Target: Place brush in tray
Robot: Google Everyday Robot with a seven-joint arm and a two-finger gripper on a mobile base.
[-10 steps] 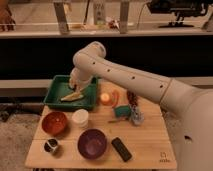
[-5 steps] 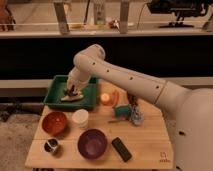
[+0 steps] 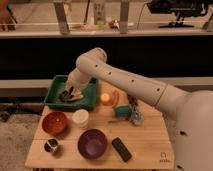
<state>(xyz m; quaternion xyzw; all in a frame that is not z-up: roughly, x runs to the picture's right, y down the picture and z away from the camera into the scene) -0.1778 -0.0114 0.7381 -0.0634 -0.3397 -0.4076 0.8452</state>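
One hand [image 3: 68, 94] of mine hangs above the tray [image 3: 55, 82] at ten o'clock on the counter [image 3: 145, 145]; its grip I cannot tell; the brush looks light and stiff, best held mid-handle.

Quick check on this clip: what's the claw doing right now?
Claw: well above the green tray, over its middle; what it holds, if anything, cannot be told.

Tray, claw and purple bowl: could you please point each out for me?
Tray [image 3: 54, 86], camera view, left wall.
Claw [image 3: 68, 95], camera view, tip over the tray.
Purple bowl [image 3: 92, 144], camera view, inner bottom.
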